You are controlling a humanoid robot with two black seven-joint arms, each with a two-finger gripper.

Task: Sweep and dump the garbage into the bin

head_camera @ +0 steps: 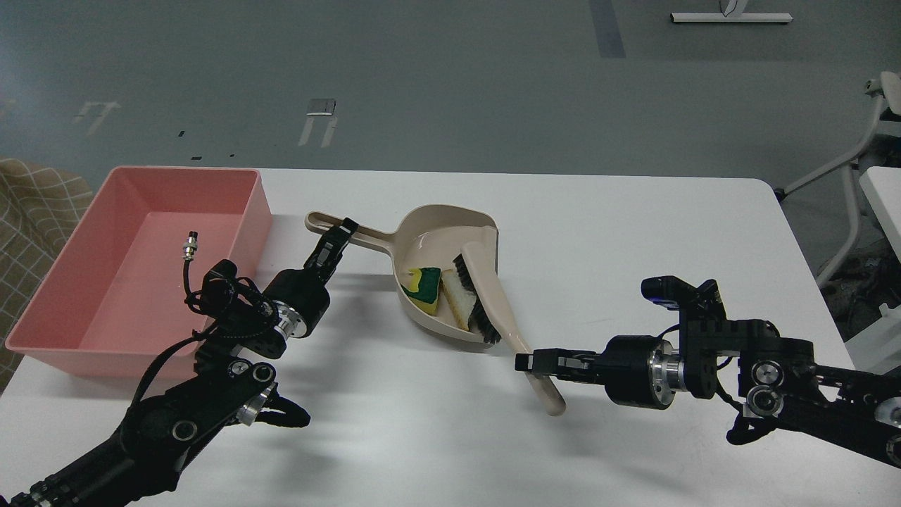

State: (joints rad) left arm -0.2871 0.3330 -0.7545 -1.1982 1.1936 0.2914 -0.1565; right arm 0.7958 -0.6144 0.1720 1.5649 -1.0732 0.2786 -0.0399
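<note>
The beige dustpan [436, 232] lies mid-table. Inside it are the yellow sponge piece with green top [424, 283] and the white bread-like slice [456, 297], side by side against the pan's left wall. My left gripper [338, 237] is shut on the dustpan's long handle [366, 239]. My right gripper [529, 362] is shut on the handle of the beige brush [493, 296]. The brush's black bristles [471, 299] are inside the pan, pressed against the slice. The pink bin [141, 260] stands at the table's left end, left of the dustpan.
The white table [633, 232] has bare surface to the right of the dustpan and along the front. A small metal connector on a black cable [188, 248] sticks up from my left arm, in front of the bin. A white frame [838, 169] stands beyond the table's right edge.
</note>
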